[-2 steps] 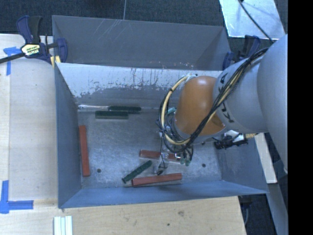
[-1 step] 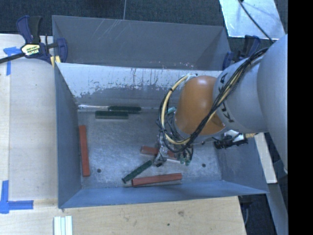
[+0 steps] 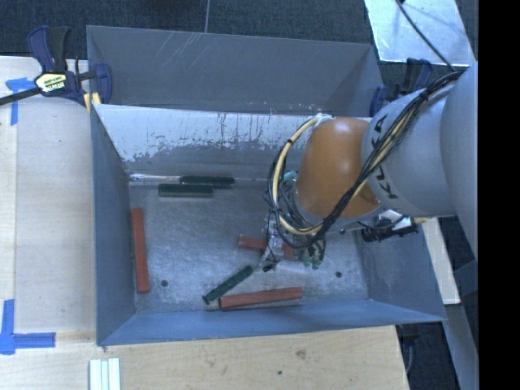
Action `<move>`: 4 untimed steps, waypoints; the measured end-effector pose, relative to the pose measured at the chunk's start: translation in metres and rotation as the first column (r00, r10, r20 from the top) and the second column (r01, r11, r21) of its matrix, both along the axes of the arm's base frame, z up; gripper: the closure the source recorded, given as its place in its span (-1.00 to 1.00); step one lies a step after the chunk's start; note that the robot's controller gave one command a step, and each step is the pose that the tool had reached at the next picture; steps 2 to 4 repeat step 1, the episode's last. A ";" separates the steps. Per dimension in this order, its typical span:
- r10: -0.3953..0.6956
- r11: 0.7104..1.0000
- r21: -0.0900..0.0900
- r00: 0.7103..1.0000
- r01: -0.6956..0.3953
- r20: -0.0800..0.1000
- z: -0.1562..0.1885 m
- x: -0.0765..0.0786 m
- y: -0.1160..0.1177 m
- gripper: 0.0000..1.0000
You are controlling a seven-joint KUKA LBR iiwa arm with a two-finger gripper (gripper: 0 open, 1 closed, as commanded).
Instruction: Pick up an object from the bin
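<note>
- Gripper (image 3: 272, 254) sits low at the bin (image 3: 244, 80) floor. Cables hide the jaws, so I can't tell if they're released or clenched.
- Short red stick (image 3: 250, 241) is right at the jaws and pokes out to their left. Touching or just beside, can't say.
- Green stick (image 3: 228, 283) lies near, below-left. Long red stick (image 3: 261, 299) lies below it.
- Left red stick (image 3: 140, 250) is well apart to the left. Dark sticks (image 3: 195, 185) are up-left by the back wall.
- My read: approach done, no grasp confirmed, nothing raised. Grip and lift are left.

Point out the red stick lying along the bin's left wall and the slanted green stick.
left red stick (image 3: 140, 250), camera view, the middle of its length.
slanted green stick (image 3: 228, 284), camera view, the middle of its length.
</note>
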State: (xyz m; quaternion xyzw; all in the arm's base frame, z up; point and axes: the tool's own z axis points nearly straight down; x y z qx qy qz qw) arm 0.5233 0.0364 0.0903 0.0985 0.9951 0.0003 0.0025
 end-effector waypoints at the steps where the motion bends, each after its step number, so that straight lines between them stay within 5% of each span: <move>1: 0.000 1.000 0.000 1.000 0.000 0.003 0.043 0.002 -0.001 1.00; 4: 0.000 1.000 0.000 1.000 0.000 0.003 0.043 0.002 -0.001 1.00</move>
